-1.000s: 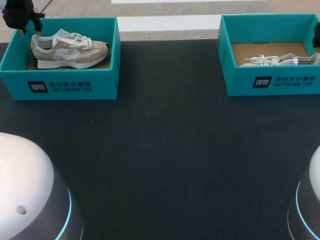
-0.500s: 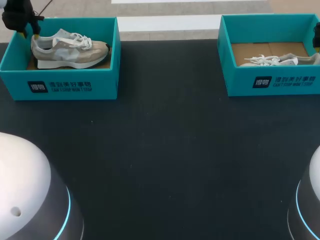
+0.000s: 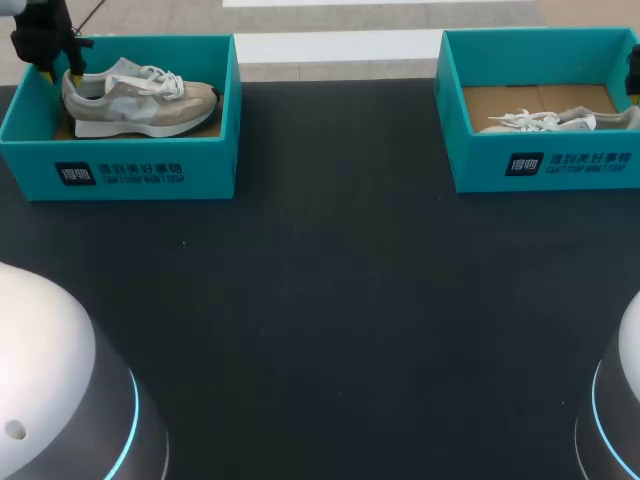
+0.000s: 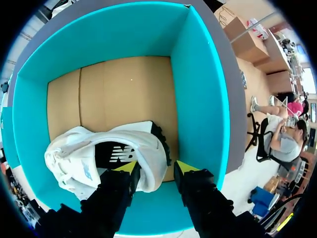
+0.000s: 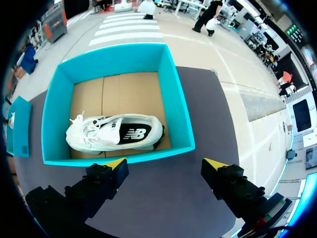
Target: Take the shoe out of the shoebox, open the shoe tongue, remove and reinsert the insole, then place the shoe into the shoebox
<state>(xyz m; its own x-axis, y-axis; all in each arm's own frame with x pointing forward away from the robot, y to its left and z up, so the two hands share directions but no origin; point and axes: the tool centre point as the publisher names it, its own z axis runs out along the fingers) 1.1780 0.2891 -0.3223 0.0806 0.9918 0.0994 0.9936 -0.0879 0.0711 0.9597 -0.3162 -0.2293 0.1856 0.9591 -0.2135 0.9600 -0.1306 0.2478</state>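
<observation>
Two teal boxes sit at the far end of the dark desk (image 3: 330,300), well apart, and each has a shoe inside. At the left shoebox (image 3: 120,160) the beige and grey left shoe (image 3: 140,97) stands upright on its sole on the cardboard floor, with its toe towards the middle of the desk. Our left arm (image 3: 40,35) hangs over that box's far outer corner, right above the heel. From the wrist we look straight down into the box. The left jaws are open to a moderate gap with nothing gripped. One yellow tip is over the heel collar and the other sits between the heel and the teal wall. We cannot tell whether either tip touches the shoe.

Across the desk, the right shoebox (image 5: 119,156) holds the white right shoe (image 5: 116,134), which stands upright on its sole near the box's front wall with its laces loose. The right jaws are spread wide and hold nothing. They hover above the bare desk just in front of that box, outside its wall.
</observation>
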